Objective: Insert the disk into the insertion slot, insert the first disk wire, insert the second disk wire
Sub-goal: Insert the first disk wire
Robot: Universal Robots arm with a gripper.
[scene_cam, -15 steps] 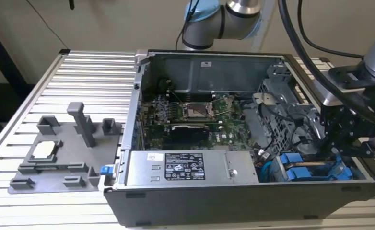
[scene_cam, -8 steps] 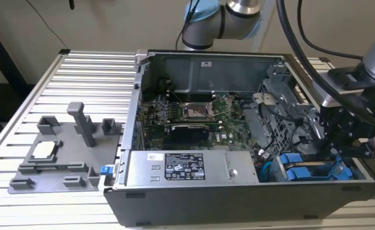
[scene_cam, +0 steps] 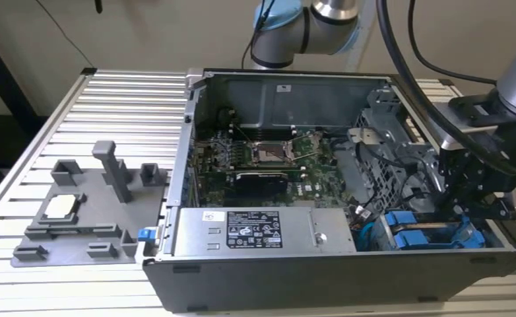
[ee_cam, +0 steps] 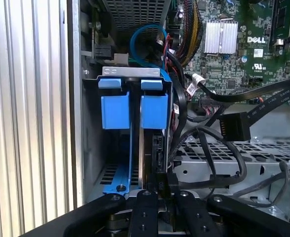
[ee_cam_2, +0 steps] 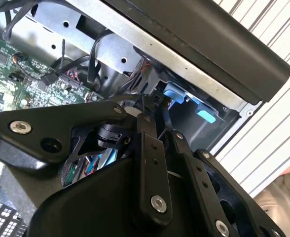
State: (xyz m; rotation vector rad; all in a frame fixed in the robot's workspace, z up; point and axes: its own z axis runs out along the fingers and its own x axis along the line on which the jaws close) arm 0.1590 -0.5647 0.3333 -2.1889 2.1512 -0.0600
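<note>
The disk (ee_cam: 152,111) stands edge-on inside the insertion slot (ee_cam: 88,128), a grey sheet-metal cage, with its blue carrier tabs showing. In the exterior view the blue bracket of the disk (scene_cam: 416,238) lies in the case's near corner on the exterior view's right, and my gripper (scene_cam: 465,211) hangs right over it. In the first wrist view the gripper (ee_cam: 162,195) is shut on a black disk wire connector (ee_cam: 161,180) held against the disk's dark edge. A second black disk wire connector (ee_cam: 234,126) hangs loose beside the cage. The second wrist view has the gripper (ee_cam_2: 152,116) pointing down into the cage.
A grey power supply box with a white sticker (scene_cam: 253,231) sits beside the cage, with the green motherboard (scene_cam: 267,155) behind it. Black and blue cables (ee_cam: 145,39) crowd the space around the cage. A grey fixture (scene_cam: 82,211) lies on the slatted table at the exterior view's left.
</note>
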